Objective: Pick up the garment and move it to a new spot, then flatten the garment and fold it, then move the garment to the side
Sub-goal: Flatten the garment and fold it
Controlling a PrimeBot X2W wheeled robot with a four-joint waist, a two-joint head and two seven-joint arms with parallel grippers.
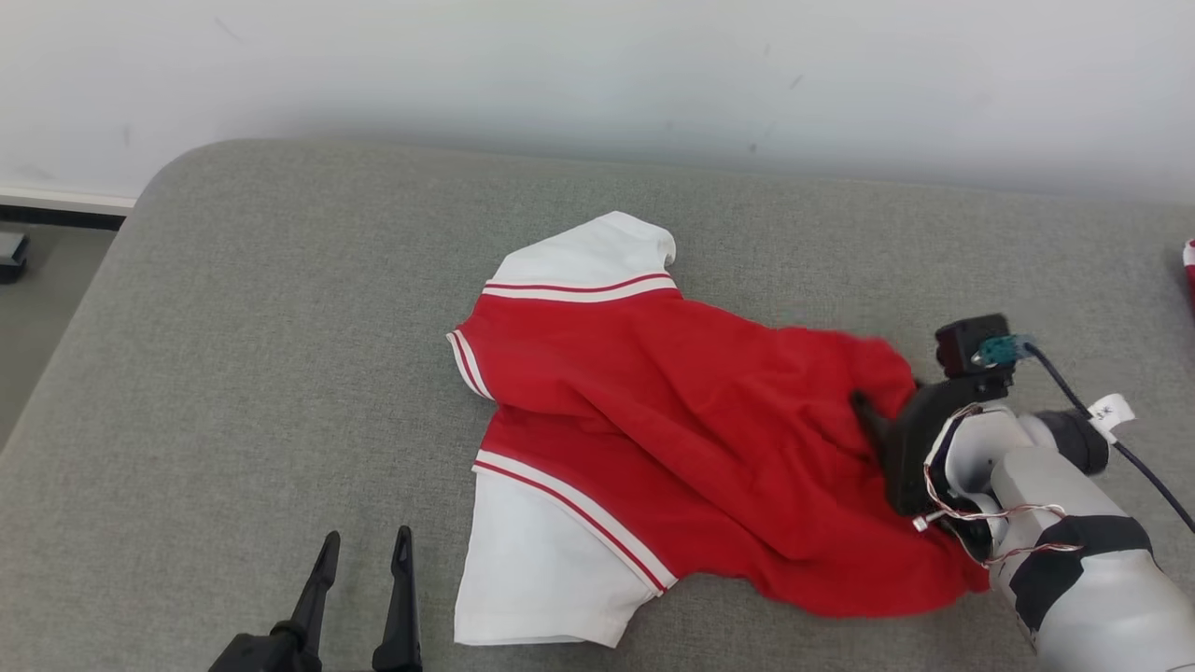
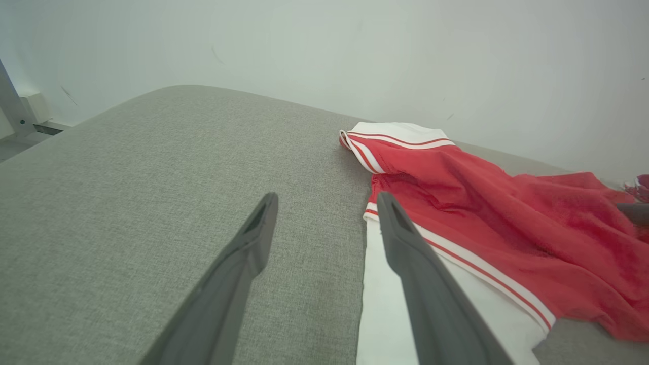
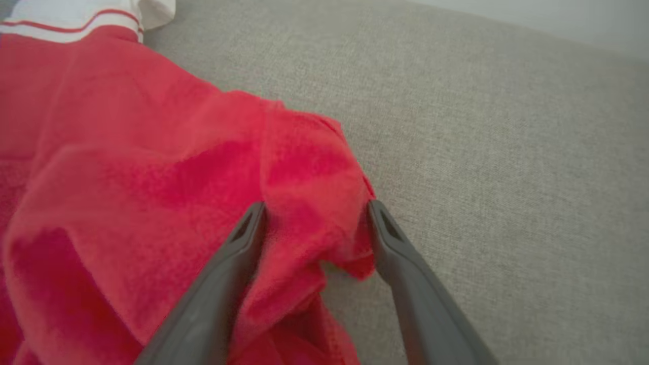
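The red shirt with white sleeves lies rumpled mid-frame on the grey padded table. At centre right of the head view, the right gripper has its fingers apart, straddling a bunched fold of the red hem without pinching it. I'd close deep on that fold, catching both layers, before lifting. Its forearm reaches in low from the lower right. The left gripper, fingers also apart, sits at lower left beside a white sleeve.
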